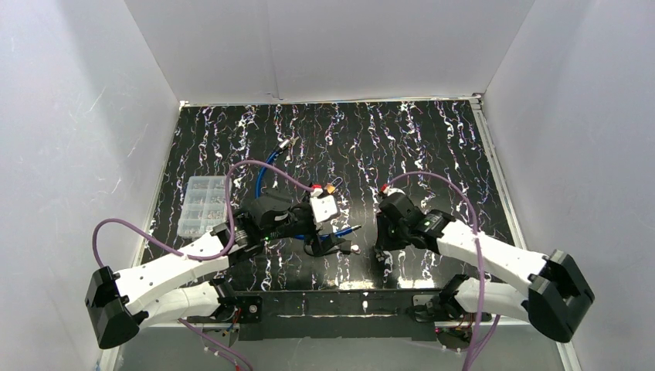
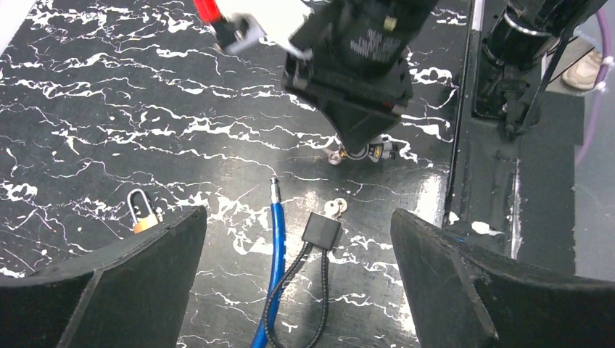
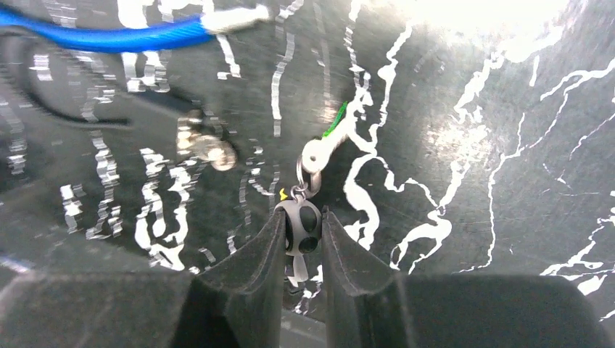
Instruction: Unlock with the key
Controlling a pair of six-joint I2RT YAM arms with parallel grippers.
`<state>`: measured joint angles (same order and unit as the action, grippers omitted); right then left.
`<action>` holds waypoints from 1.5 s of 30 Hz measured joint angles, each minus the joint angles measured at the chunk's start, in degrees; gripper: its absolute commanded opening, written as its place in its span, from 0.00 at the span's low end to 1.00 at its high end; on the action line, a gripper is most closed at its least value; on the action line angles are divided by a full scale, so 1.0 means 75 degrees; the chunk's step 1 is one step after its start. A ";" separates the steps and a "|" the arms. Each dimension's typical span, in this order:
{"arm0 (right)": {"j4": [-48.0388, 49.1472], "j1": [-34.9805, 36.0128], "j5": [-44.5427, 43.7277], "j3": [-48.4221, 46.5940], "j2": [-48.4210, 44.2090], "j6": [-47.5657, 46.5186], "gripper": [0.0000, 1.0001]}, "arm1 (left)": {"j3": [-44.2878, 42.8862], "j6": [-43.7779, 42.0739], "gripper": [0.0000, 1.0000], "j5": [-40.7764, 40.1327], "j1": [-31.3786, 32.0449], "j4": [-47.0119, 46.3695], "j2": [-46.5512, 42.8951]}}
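My right gripper is shut on the grey head of the key. The key's ring and white tag hang in front of the fingertips, close over the black marbled table. In the left wrist view, my left gripper is wide open and empty above a black cable lock, whose loop lies beside a blue cable. A small silver piece sits at the lock body's far end. The right gripper's tip is just beyond the lock. A small brass padlock lies to the left.
A clear parts box sits at the left of the table. The blue cable curves toward the back. The arms' black base rail runs along the near edge. White walls enclose the table.
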<state>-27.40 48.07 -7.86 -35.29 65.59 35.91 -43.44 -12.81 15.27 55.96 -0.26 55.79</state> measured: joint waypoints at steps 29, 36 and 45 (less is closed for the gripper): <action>-0.1486 -0.1608 0.6229 -0.3782 -0.1451 -0.0753 0.01 | 0.1650 -0.0673 0.93 0.0052 0.0665 -0.3276 0.0055; -0.1500 -0.1608 0.6797 -0.3968 -0.1347 -0.0731 0.01 | 0.1297 -0.0013 0.78 0.0431 0.0720 -0.3545 0.0058; -0.1479 -0.1608 0.7096 -0.3997 -0.1335 -0.0649 0.01 | 0.0965 0.0429 0.25 0.0908 0.0720 -0.3693 0.0146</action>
<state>-38.49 36.01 45.36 -65.27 55.57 31.04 -36.20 -9.59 22.08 61.36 -27.95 56.88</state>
